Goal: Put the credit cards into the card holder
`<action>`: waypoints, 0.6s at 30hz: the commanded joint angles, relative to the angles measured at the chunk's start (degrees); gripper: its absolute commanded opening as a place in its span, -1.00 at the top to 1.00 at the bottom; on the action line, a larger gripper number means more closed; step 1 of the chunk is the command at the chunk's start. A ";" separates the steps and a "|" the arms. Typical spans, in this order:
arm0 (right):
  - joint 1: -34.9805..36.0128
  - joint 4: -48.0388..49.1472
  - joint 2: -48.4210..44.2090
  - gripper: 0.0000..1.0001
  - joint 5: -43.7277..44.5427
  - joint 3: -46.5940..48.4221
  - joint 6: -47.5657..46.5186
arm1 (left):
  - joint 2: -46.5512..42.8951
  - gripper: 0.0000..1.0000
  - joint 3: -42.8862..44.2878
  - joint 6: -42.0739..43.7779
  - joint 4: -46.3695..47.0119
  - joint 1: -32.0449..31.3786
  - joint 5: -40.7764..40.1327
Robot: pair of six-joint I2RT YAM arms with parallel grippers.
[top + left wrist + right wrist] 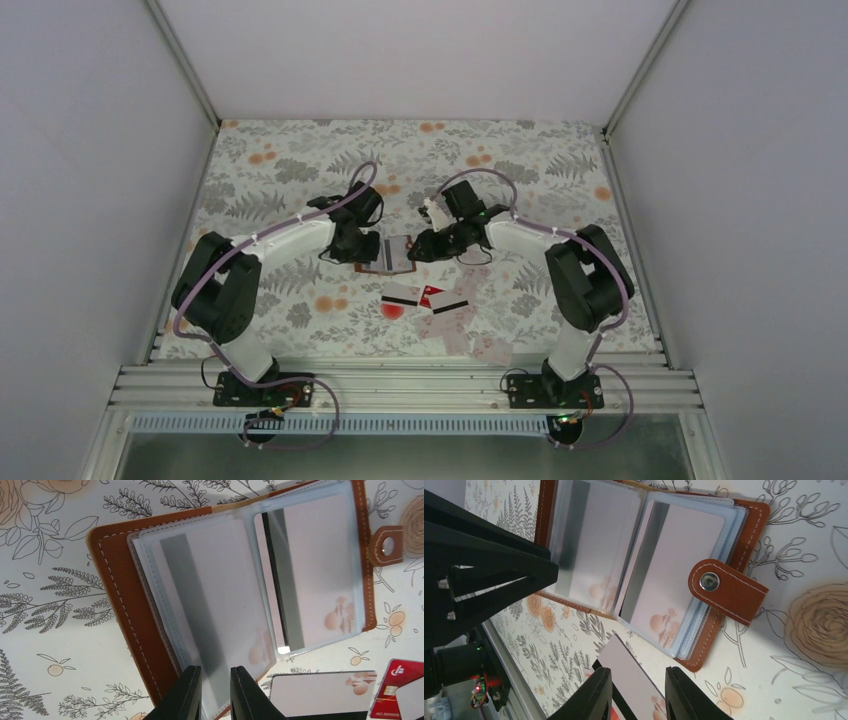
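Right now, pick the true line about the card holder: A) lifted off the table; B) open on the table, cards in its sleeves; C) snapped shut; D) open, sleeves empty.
B: the card holder lies spread open, snap tab unfastened, and striped credit cards show through its clear sleeves.

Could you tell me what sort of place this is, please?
Probably a lab robot test cell: plain white walls in an aluminium frame, a floral table cover, arms bolted to a rail.
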 commanded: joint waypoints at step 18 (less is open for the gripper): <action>1.99 3.24 11.22 0.43 -3.73 8.05 6.43 | 1.71 0.69 -6.98 3.80 6.22 3.23 2.66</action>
